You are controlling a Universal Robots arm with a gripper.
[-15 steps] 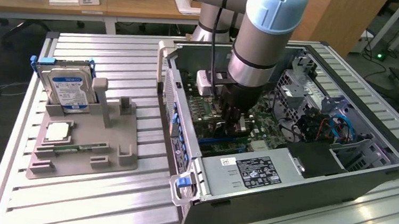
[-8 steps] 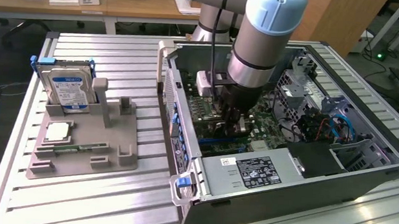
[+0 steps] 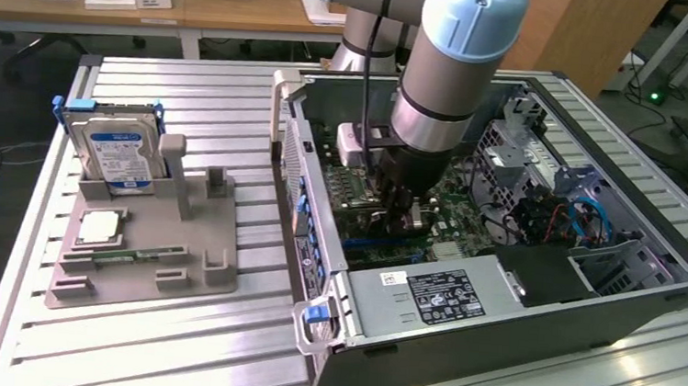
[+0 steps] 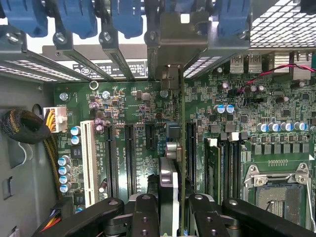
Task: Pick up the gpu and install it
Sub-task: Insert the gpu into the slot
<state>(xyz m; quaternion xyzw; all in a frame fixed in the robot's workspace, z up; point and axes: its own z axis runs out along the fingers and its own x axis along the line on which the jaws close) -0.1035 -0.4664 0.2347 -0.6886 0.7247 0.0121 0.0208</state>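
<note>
While the tool [image 4: 169, 210] clamps the gpu [image 4: 176, 148] on edge, the card hangs over the motherboard [image 4: 123, 128].
Held upright inside the open computer case [image 3: 630, 299], its lower edge can line up with a slot, bracket toward the rear openings.

Green motherboard [image 4: 148, 123] dotted with blue-topped capacitors, black slots and one white slot [image 4: 89, 163]. Blue latches [image 4: 79, 17] line the grey case [image 3: 630, 308]. Black claw [image 4: 169, 217] grips a gpu [image 4: 181, 163]. Blue-and-white labelled silver hard drive [image 3: 119, 157] stands on a beige-grey tray [image 3: 154, 270]; ribbed silver desk [image 3: 159, 354].

Slatted table [image 3: 184, 346]: tray [image 3: 148, 261], computer case [image 3: 492, 352].
</note>
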